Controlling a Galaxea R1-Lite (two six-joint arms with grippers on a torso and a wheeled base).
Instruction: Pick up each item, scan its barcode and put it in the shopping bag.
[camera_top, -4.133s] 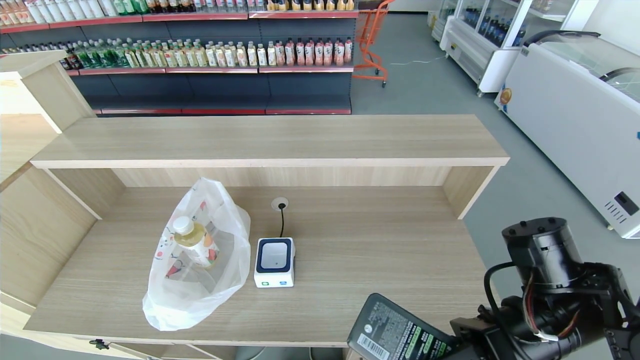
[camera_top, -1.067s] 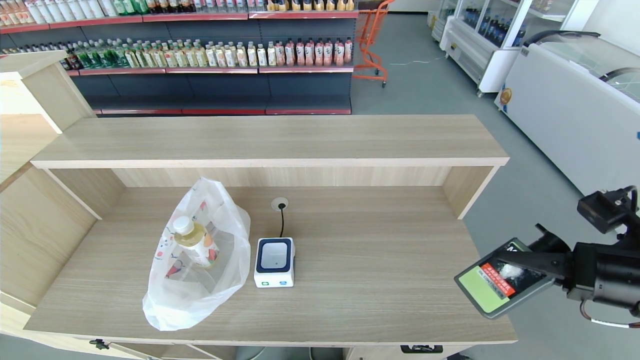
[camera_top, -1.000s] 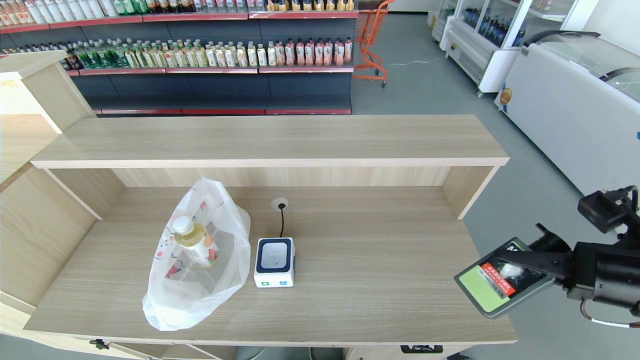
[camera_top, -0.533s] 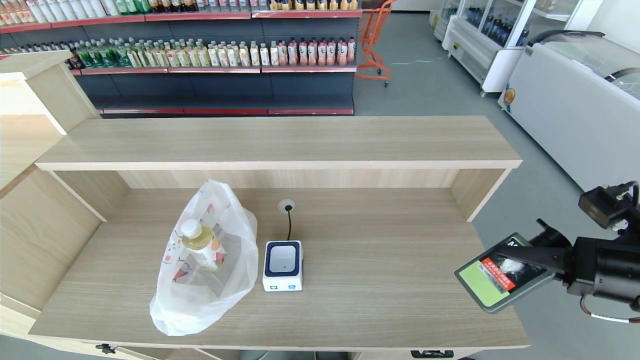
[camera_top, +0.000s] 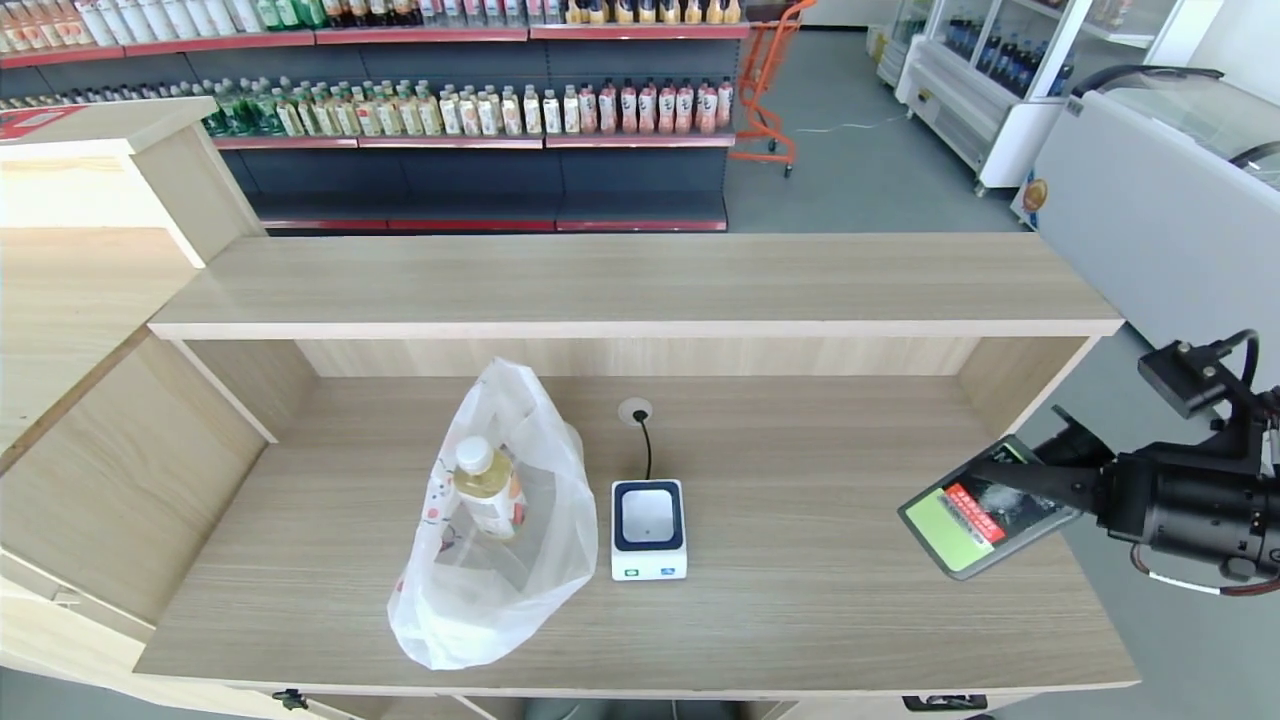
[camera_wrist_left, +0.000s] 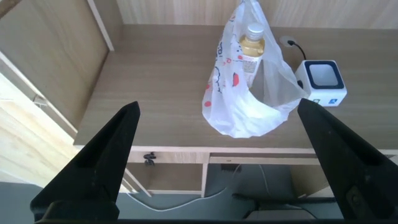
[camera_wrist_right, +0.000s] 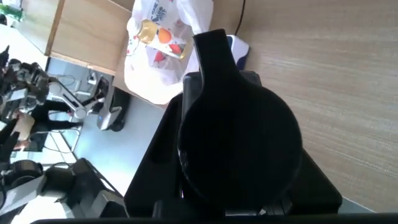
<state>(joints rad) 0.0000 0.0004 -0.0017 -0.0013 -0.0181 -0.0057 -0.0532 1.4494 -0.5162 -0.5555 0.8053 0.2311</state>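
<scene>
A white plastic shopping bag (camera_top: 490, 560) stands on the wooden counter (camera_top: 820, 600), left of centre, with a yellow drink bottle (camera_top: 487, 490) upright inside it. Just right of the bag lies the white barcode scanner (camera_top: 648, 528), window facing up. My right gripper (camera_top: 1010, 482) is shut on a flat dark packet (camera_top: 960, 515) with a green and red face, held above the counter's right end. The bag (camera_wrist_left: 245, 99), bottle (camera_wrist_left: 252, 40) and scanner (camera_wrist_left: 322, 78) lie beyond my left gripper (camera_wrist_left: 219, 109), which is open and holds nothing, out in front of the counter's front edge.
A raised wooden ledge (camera_top: 640, 285) runs along the back of the counter, with side walls at both ends. The scanner's cable (camera_top: 645, 445) runs to a hole in the counter. Drink shelves (camera_top: 470, 110) and freezers (camera_top: 1150, 190) stand in the room behind.
The head camera has shifted, so the whole scene sits further right. The right gripper carried the packet from the front edge to the right end, coloured face up, and now holds it over the counter.
</scene>
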